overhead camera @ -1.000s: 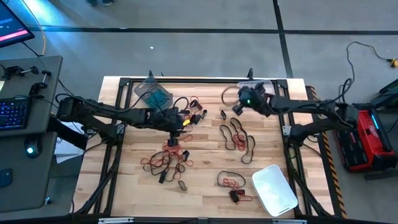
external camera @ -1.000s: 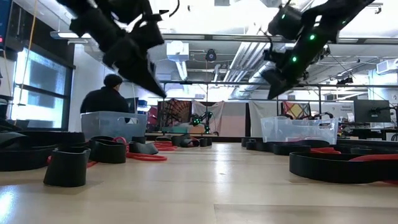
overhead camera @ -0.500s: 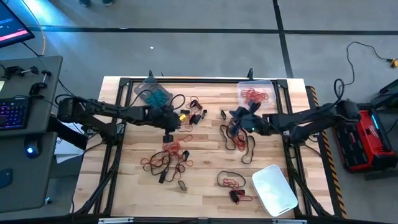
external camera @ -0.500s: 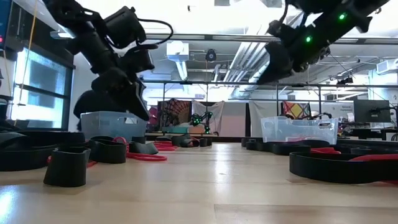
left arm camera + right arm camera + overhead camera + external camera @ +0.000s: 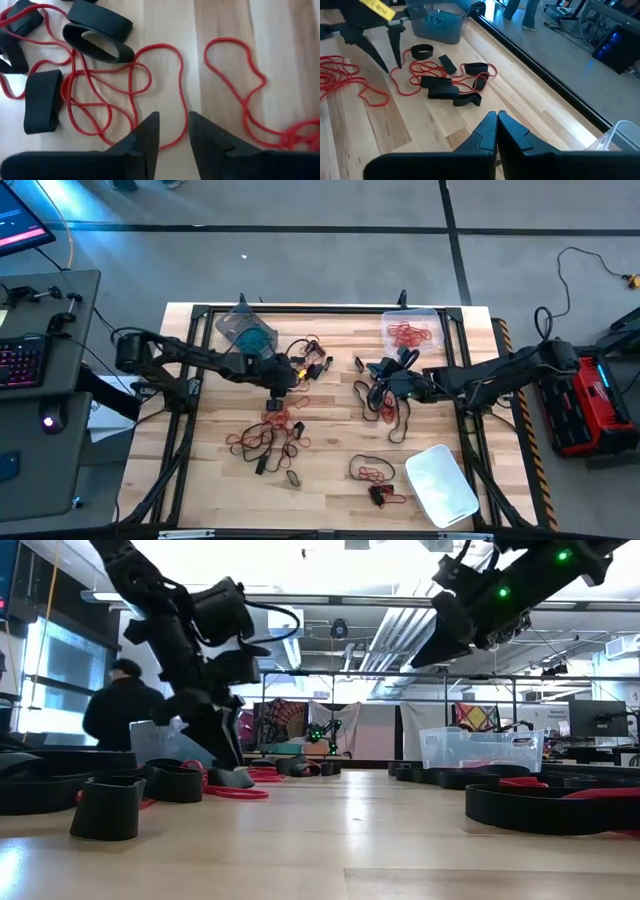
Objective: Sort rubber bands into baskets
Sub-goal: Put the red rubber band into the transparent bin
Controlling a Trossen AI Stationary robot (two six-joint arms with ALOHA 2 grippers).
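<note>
My left gripper (image 5: 173, 131): low over the worktop (image 5: 330, 435), fingers slightly apart with a narrow gap, nothing between them; a red rubber band (image 5: 181, 90) runs past the tips.
My right gripper (image 5: 497, 125): fingers pressed together, empty, raised above the worktop near the middle-right, over a loose bunch of dark bands (image 5: 385, 405).
Bands near my left gripper: red loops tangled with short black bands (image 5: 102, 37) on the wood; more red loops (image 5: 283, 417) just beside it in the high view.
Other bands: a red and dark tangle (image 5: 265, 442) toward the front left; a small red cluster (image 5: 372, 473) at the front middle.
Grey-tinted basket (image 5: 244, 330): back left of the worktop, teal-blue bands inside.
Clear basket (image 5: 437, 314): back right, red bands (image 5: 408, 334) inside.
Whitish basket (image 5: 440, 483): front right corner, tilted to the worktop's edge.
Writing: a yellow tag (image 5: 377, 7) on my left arm carries dark print too small to read.
Room beyond: a person (image 5: 122, 705) in dark clothing behind the worktop.
</note>
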